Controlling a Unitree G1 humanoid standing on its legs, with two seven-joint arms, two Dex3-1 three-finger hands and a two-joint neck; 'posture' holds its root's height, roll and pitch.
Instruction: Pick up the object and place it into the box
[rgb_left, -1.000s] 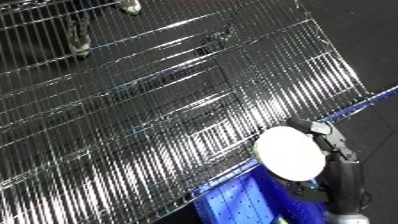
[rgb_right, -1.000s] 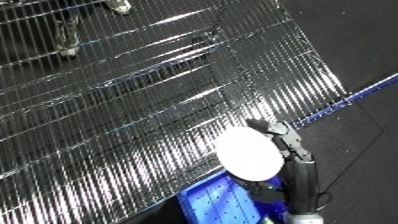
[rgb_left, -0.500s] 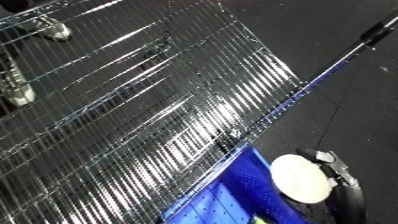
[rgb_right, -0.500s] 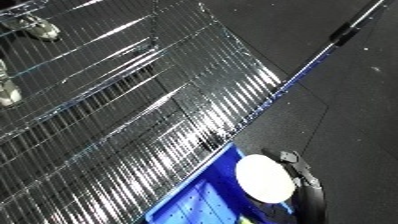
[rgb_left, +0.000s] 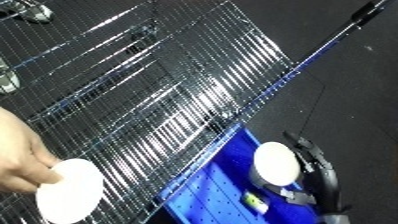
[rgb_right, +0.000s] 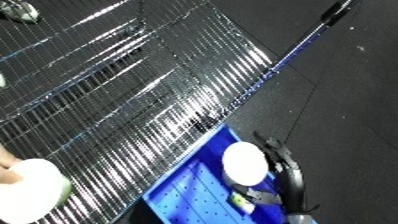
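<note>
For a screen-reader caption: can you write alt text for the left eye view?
The robot's right hand holds a white disc over a blue bin beside a wire rack. A person's hand holds another white disc at lower left.

Two white discs (rgb_left: 276, 162) (rgb_left: 69, 192), one blue bin (rgb_left: 210, 198)

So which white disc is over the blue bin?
The disc in the robot's right hand, at the lower right. The other disc is held by a person's hand over the wire rack.
</note>
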